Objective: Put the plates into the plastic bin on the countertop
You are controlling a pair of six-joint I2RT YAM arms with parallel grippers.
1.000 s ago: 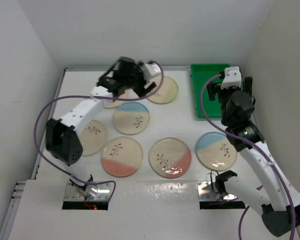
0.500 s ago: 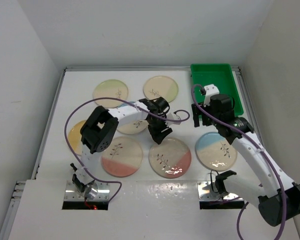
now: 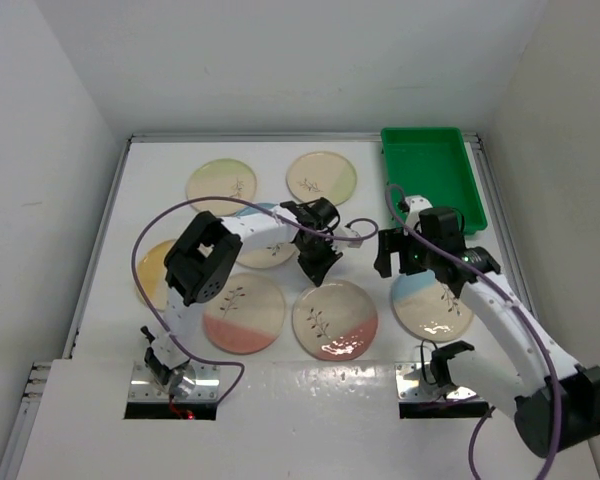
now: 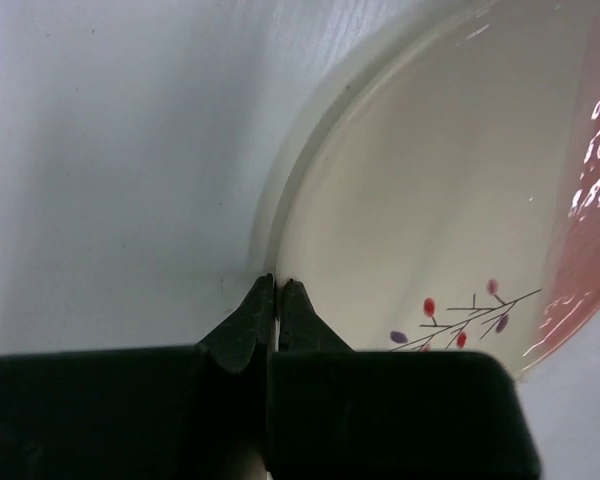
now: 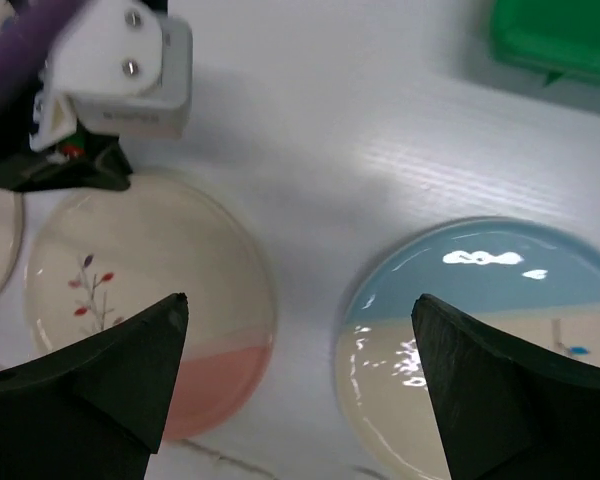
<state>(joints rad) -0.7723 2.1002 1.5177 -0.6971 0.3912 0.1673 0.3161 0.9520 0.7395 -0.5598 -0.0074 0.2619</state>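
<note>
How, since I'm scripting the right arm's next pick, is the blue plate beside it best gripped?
Probably the rim of the blue plate, from above, at the edge facing the pink plate. It lies flat on the countertop, so only the raised rim offers purchase; bare surface there leaves room for the outer finger of the open right tool.

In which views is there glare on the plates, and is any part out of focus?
Top external view: sharp, with white glare on the middle pink plate. Left wrist view: glare streaks on that plate's pink part; the left hand is a dark, soft shape. Right wrist view: bright spots on the blue plate; the right hand is blurred and black.
</note>
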